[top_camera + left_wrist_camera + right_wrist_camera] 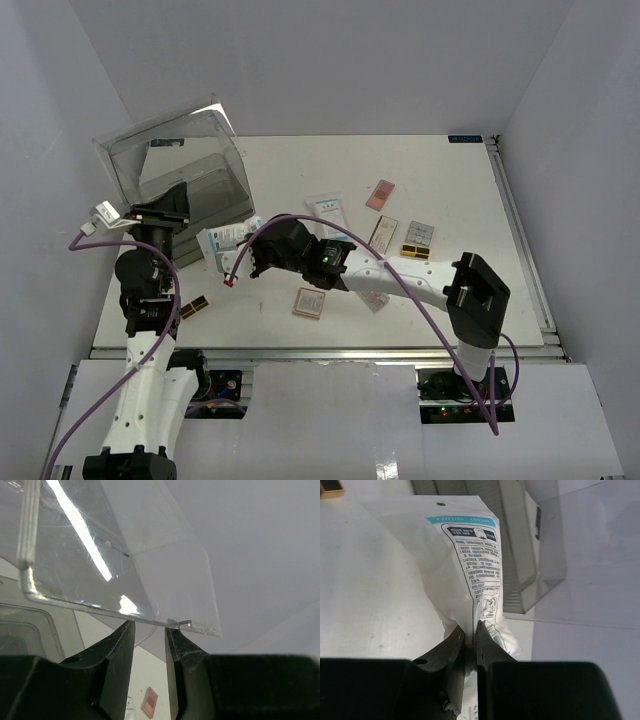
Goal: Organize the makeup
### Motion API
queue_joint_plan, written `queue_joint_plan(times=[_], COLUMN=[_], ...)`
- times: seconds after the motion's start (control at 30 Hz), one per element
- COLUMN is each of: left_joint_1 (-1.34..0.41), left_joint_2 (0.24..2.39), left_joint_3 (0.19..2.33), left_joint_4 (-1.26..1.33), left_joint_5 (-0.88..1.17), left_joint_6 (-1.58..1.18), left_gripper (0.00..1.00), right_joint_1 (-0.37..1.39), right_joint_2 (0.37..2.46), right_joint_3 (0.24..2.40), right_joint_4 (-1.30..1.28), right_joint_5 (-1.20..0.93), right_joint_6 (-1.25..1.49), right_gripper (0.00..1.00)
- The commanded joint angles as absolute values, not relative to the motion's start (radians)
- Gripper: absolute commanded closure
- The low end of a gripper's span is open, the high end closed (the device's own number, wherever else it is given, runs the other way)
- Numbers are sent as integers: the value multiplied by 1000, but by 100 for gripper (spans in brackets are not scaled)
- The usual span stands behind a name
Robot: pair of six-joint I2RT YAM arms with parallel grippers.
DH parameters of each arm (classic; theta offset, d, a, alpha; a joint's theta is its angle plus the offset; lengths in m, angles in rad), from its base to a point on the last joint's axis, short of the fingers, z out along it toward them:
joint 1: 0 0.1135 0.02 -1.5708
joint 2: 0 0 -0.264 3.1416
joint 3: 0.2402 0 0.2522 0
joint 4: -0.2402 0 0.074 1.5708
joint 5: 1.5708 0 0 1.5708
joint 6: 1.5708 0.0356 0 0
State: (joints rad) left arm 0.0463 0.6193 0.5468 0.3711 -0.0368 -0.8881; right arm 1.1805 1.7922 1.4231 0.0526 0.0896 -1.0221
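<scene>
Your right gripper (470, 636) is clenched on a white sachet (465, 555) with teal-blue print. It pinches the lower edge, so the pack stands up off the counter (375, 595). From above, that sachet sits just right of the clear box (195, 190), at its open front. Your left gripper (149, 627) props up the front rim of the box's lid (120, 555), both part-open fingertips under the clear edge. The lid is tilted up and back, so the box is open. The rest of the makeup lies flat on the counter. A second sachet (328, 210) is right of the box, toward the middle. A pink palette (380, 193) is farther right, nearer the back. A brown palette (383, 233) and a black-gold palette (417, 238) sit side by side just nearer you than that one. A pink square palette (309, 302) is close to the near edge, just in front of the right arm (400, 280). A pink strip (373, 298) is partly hidden under that arm. A small black-gold piece (193, 307) is at the near left, just beside the left arm (145, 300). You can't tell whether anything lies inside the box because of glare and reflections on the clear plastic.
</scene>
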Motion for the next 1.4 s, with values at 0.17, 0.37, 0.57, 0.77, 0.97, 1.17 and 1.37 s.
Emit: queue_joint_plan(times=[0.17, 0.37, 0.57, 0.77, 0.97, 1.17, 1.37], left_joint_1=[49, 49, 49, 49, 49, 49, 49], left_joint_2=[627, 638, 643, 647, 647, 644, 642], left_joint_3=[615, 613, 601, 603, 599, 600, 612], left_joint_4=[365, 381, 398, 406, 408, 408, 399], left_joint_5=[-12, -4, -3, -2, -2, 25, 32], left_joint_6=[-871, -873, -858, -847, -839, -836, -839], left_gripper=[59, 59, 59, 59, 59, 59, 59], right_joint_1=[1159, 1146, 1117, 1083, 1077, 1077, 1077], right_joint_2=[1865, 1972, 2086, 2208, 2341, 2380, 2327], right_joint_3=[1564, 1600, 1735, 1870, 1985, 1979, 1871], right_joint_4=[356, 540, 594, 636, 648, 662, 679], right_joint_5=[158, 154, 144, 144, 158, 149, 132], right_joint_6=[-1236, -1270, -1260, -1229, -1217, -1219, -1202], right_gripper=[92, 90, 90, 88, 86, 74, 20])
